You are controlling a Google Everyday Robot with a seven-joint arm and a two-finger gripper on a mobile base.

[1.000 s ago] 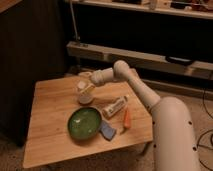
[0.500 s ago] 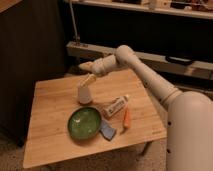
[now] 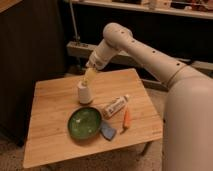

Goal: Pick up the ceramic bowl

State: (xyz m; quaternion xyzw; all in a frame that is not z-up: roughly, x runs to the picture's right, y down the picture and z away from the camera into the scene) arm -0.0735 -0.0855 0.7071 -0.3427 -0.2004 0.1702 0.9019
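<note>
The ceramic bowl [image 3: 84, 122] is wide, shallow, glossy green with a dark rim. It sits on the wooden table [image 3: 50, 105], left of centre toward the front. My gripper [image 3: 89, 76] hangs at the end of the white arm [image 3: 145, 50], above the small white upturned cup [image 3: 85, 93] and behind the bowl. It is apart from the bowl.
A white tube [image 3: 115, 106] lies right of the bowl. An orange carrot-like item [image 3: 127, 119] lies beside it. A blue object [image 3: 108, 131] touches the bowl's right front. Dark shelving and a rail stand behind the table. My white body fills the right side.
The arm has risen and the view of the table is unchanged. The gripper now sits a little higher above the white cup. The objects have not moved.
</note>
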